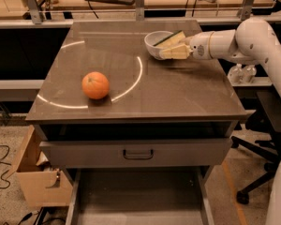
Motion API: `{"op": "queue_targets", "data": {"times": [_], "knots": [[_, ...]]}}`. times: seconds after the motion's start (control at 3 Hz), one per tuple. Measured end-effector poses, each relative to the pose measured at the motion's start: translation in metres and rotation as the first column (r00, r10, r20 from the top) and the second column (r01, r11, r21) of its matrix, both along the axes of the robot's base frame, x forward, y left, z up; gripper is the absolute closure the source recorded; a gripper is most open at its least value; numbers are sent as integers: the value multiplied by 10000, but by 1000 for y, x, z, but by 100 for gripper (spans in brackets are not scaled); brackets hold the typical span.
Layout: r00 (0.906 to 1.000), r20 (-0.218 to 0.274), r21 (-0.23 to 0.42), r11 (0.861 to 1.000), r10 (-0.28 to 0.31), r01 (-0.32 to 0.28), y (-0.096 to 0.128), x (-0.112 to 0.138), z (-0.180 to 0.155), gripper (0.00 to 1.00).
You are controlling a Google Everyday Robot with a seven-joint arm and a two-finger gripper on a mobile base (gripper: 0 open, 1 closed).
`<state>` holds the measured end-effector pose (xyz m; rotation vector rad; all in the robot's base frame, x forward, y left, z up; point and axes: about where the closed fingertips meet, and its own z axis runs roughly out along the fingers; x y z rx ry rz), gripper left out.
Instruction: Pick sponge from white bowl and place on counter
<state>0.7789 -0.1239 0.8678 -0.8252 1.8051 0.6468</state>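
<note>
The white bowl (154,42) stands at the back right of the counter (178,93). My gripper (172,47) reaches in from the right over the bowl's right rim, and its pale-yellow fingers (177,54) lie at the rim. The sponge (169,38), pale yellow with a dark green face turned up, sits tilted between the fingers at the bowl's edge. The gripper looks shut on it. The inside of the bowl is partly hidden by the gripper.
An orange fruit (95,85) sits on the counter's front left, inside the thin white arc (133,81). A grey drawer with a dark handle (137,153) is below. A cardboard box (35,182) is on the floor at left, and a chair base (253,172) at right.
</note>
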Motion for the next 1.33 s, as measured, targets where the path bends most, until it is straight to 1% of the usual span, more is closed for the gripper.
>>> {"op": "queue_targets", "data": {"times": [0.33,0.67,1.33], "knots": [[10000,-33,-14,10000,61,-61,4,0,-2,94],[9999,-55,-4,9999,107,-107,7,1,-3,93],[9998,-99,12,9998,198,-198,13,1,-6,48]]}}
